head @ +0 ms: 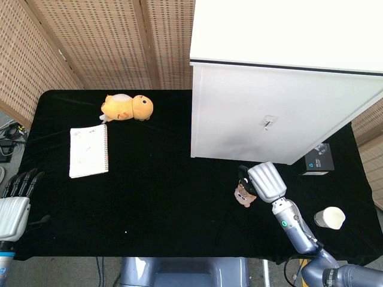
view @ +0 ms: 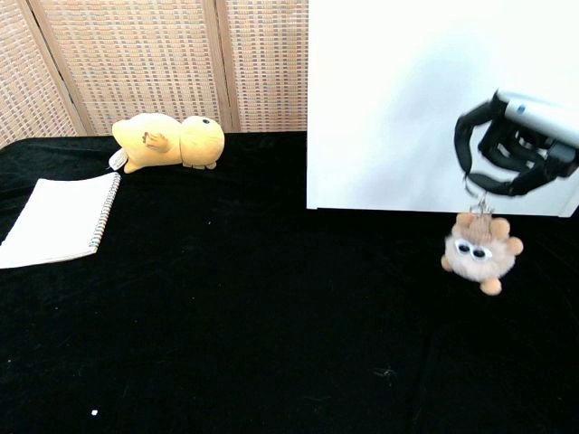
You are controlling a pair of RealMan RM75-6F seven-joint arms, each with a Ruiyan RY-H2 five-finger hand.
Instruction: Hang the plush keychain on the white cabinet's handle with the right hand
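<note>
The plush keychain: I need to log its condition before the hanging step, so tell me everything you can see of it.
The plush keychain is a small, round, fluffy beige-brown animal with big white eyes and tan stubby paws and ears. A short metal chain and ring rise from its top into the right hand, which holds it there. It hangs upright, clear of the black table, in front of the white cabinet. Nothing else touches it.
</note>
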